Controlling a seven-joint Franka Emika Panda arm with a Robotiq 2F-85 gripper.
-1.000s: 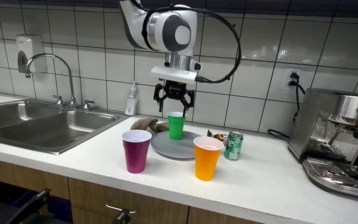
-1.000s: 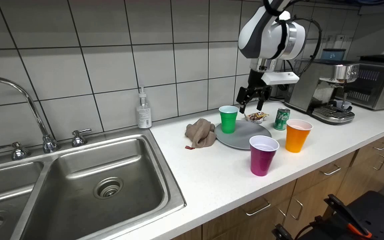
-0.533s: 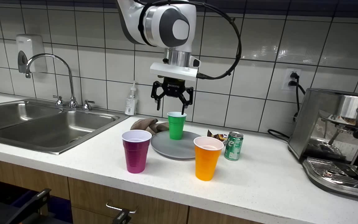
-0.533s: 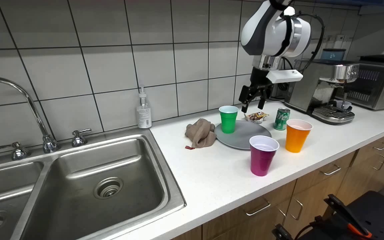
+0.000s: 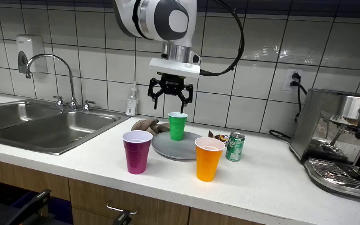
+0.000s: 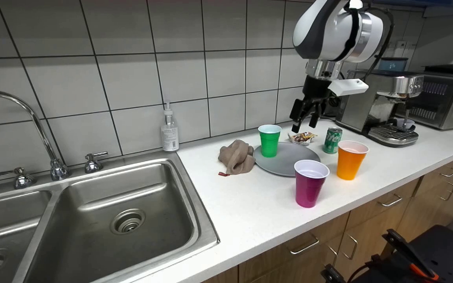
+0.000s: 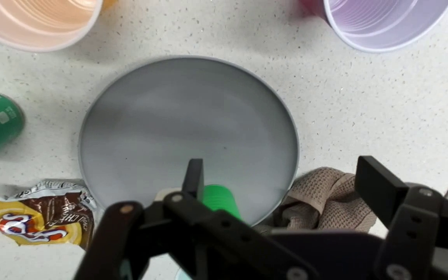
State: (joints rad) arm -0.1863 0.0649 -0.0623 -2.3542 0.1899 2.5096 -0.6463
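Note:
My gripper (image 5: 168,109) is open and empty, above the counter near the green cup (image 5: 177,126). It is also seen in an exterior view (image 6: 304,128) and in the wrist view (image 7: 280,167). The green cup stands upright on a grey plate (image 5: 167,149). In the wrist view the cup (image 7: 219,198) is partly hidden behind a finger. The grey plate (image 7: 193,109) fills the middle of that view. A brown cloth (image 7: 325,198) lies at the plate's edge, showing between the fingers. A purple cup (image 5: 137,153) and an orange cup (image 5: 208,161) stand upright in front of the plate.
A green can (image 5: 235,147) and a crumpled snack wrapper (image 7: 49,217) lie beside the plate. A sink (image 6: 116,204) with a faucet and a soap bottle (image 6: 170,131) are at one side. A coffee machine (image 5: 339,140) stands at the other. The tiled wall is behind.
My gripper has risen slightly and shifted a little, leftward in an exterior view and rightward in the differently placed exterior view. It stays open. The cups, plate, can and cloth have not moved.

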